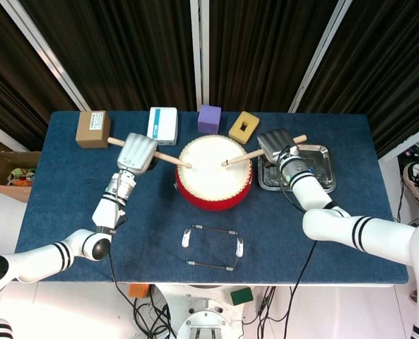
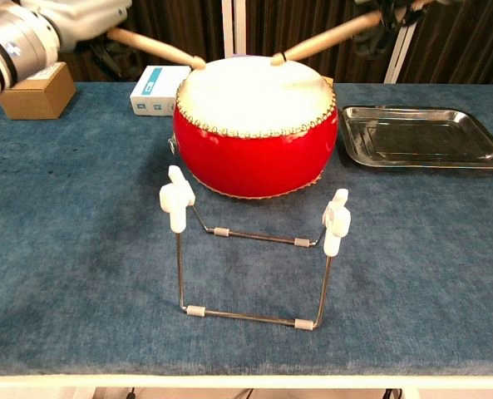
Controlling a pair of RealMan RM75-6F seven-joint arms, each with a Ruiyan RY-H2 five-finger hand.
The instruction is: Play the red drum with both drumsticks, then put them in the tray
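Head overhead, chest frontal; both see drum (image 1: 214,171)

A metal tray lies to the right of the red drum (image 1: 214,172); a wire stand (image 1: 213,247) blocks its front

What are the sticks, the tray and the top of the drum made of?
The drumsticks look like bare wood: pale tan and matte. The tray seems to be metal, grey and shiny, with reflections on its floor. The drum has a cream top that looks like a stretched skin, edged by a row of small studs; real hide or plastic, I cannot tell. Its red side is glossy, probably painted.
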